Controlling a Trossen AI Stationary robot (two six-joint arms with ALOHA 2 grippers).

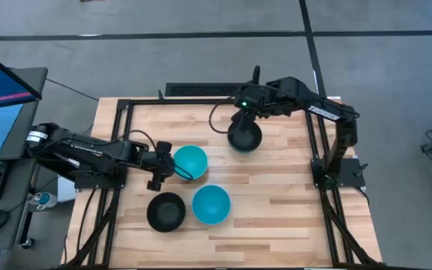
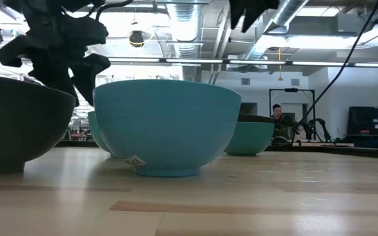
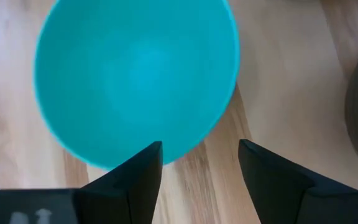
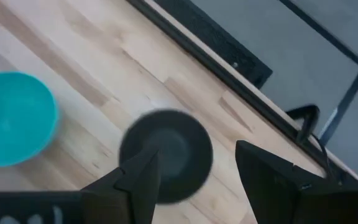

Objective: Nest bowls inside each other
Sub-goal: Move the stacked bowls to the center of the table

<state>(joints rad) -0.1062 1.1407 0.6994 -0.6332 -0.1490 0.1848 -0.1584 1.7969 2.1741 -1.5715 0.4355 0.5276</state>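
My left gripper (image 1: 165,168) is open, just above the left rim of a cyan-blue bowl (image 1: 190,161); that bowl fills the left wrist view (image 3: 135,74), its rim between the fingers. A second cyan-blue bowl (image 1: 211,204) and a black bowl (image 1: 166,211) stand on their bases near the front. My right gripper (image 1: 246,112) is open and empty above another black bowl (image 1: 244,136), which also shows in the right wrist view (image 4: 166,155). In the low view this black bowl's rim (image 2: 254,118) sits inside a teal-green bowl (image 2: 249,139).
A black metal frame (image 1: 126,112) runs round the wooden table top (image 1: 276,195). The table to the right of the bowls is bare wood. A monitor (image 1: 2,82) and keyboard stand off the table's left. A person (image 2: 277,113) sits far back in the room.
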